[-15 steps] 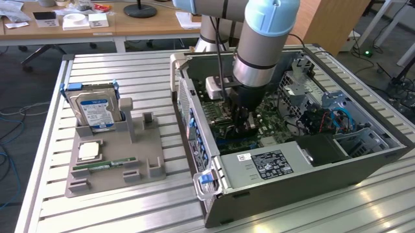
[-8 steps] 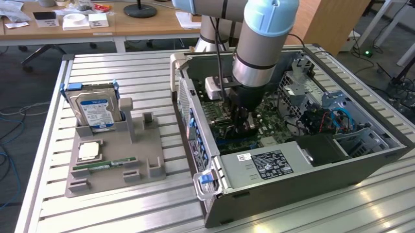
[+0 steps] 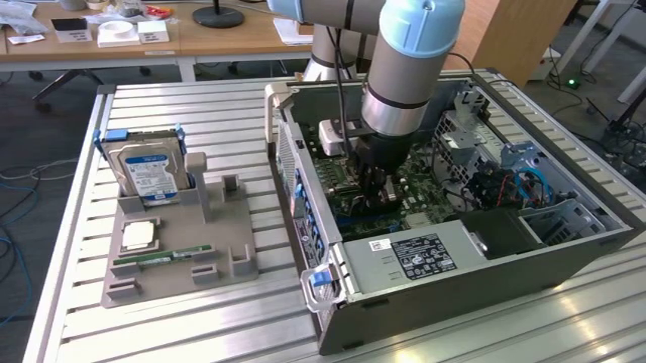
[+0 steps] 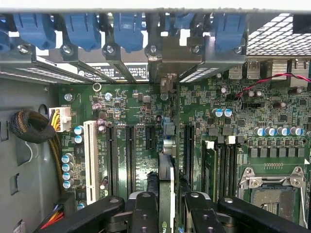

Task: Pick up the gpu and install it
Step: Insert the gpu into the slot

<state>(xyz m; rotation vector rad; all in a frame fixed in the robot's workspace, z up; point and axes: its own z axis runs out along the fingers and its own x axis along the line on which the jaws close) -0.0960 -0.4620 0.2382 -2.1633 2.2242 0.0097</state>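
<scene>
One Card Held Above the Motherboard

Gripper [image 4: 166, 206] fingers are clamped on the gpu [image 4: 165, 165], held edge-on just above the motherboard [image 4: 204, 116] slots inside the open computer case [image 3: 485, 261]. Blue clips [image 4: 129, 29] line the wall with the card slot openings

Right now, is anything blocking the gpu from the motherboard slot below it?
Nothing visible. The hand holds the gpu edge-on directly over the motherboard, its bracket end toward the rear slot openings; the slots beside it look bare.
</scene>
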